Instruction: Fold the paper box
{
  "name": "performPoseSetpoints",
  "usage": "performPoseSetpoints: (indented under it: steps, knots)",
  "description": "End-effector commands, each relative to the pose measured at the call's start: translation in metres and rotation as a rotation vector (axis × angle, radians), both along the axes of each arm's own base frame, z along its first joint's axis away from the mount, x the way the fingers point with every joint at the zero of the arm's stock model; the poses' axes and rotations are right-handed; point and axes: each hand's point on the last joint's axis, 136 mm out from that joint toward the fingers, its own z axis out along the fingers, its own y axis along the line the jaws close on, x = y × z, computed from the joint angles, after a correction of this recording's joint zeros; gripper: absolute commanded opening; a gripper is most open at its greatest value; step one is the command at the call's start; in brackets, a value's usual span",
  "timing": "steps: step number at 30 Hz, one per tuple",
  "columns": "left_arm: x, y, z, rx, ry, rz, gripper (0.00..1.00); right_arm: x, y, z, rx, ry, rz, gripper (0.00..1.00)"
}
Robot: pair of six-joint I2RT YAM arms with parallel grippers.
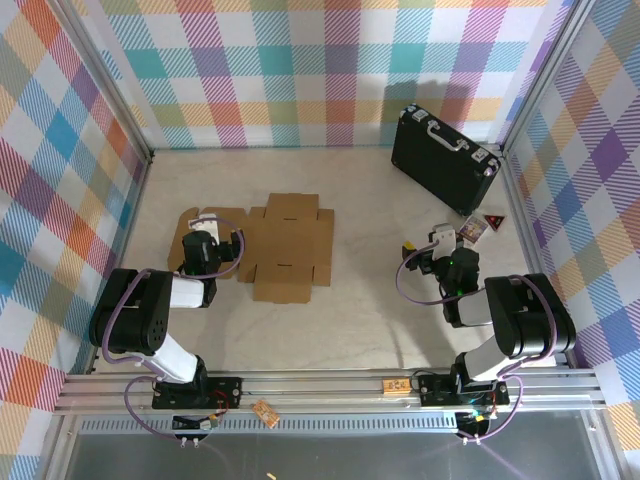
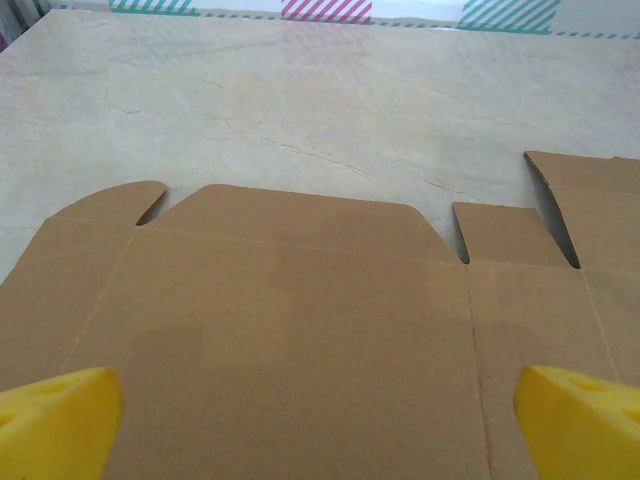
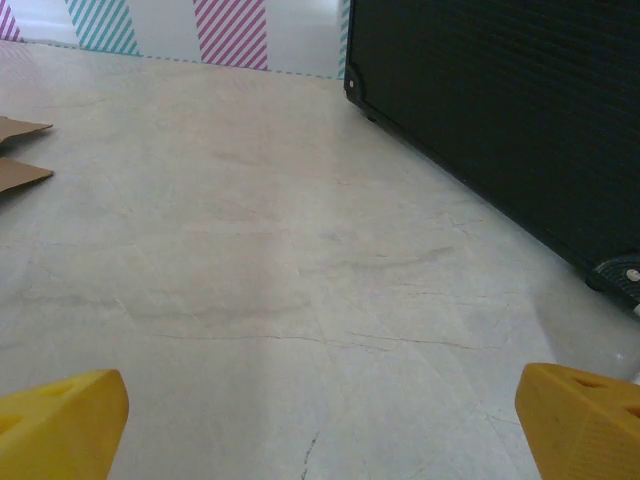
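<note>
Paper box [image 1: 285, 245]: one brown corrugated sheet, die-cut, lay flat and unfolded on the table [image 1: 370, 320], left of centre. All flaps were down and nothing rested in it. In the left wrist view its creased panels and rounded flaps [image 2: 300, 330] spread across the near ground. In the right wrist view two flap tips [image 3: 20, 172] showed at the far left edge.

Black case [image 1: 445, 155]: silver trim and handle, it stood shut by the back right corner. Contents could not be told. Its dark ribbed side [image 3: 500, 110] rose ahead of the right wrist camera.

Left gripper [image 1: 205, 225]: the arm was bent low and reached forward over the sheet's left end. The yellow fingers [image 2: 60, 420] were spread wide above a cardboard panel and pinched nothing. They did not touch the sheet.

Right gripper [image 1: 445, 240]: the arm was folded close to its base and aimed at the case, well apart from the box. Its fingers [image 3: 60, 425] were spread wide over bare tabletop.

Two small cards [image 1: 480, 225]: these lay just beyond the right gripper.

Open room: bare table lay between sheet and case and in front of the sheet. Chequered walls [image 1: 300, 70] closed three sides.
</note>
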Motion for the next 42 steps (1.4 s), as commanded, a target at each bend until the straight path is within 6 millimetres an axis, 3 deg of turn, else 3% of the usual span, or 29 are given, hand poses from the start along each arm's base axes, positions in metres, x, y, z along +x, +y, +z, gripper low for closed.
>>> performPoseSetpoints:
  steps: [1, 32, 38, 42]
  knots:
    - [-0.001, -0.001, 0.001, -0.004, -0.01, 0.007, 1.0, 0.005, 0.001, 0.013, -0.003, -0.052, 0.011, 0.99]
    - [-0.001, -0.001, 0.002, -0.005, -0.011, 0.008, 1.0, 0.006, 0.001, 0.013, -0.003, -0.052, 0.008, 0.99]
    - [-0.001, -0.001, 0.001, -0.004, -0.011, 0.007, 1.0, 0.022, -0.011, 0.007, -0.001, 0.027, -0.061, 0.99]
    - [-0.001, -0.001, 0.002, -0.005, -0.012, 0.007, 1.0, 0.032, -0.02, 0.003, 0.094, 0.115, -0.061, 0.99]
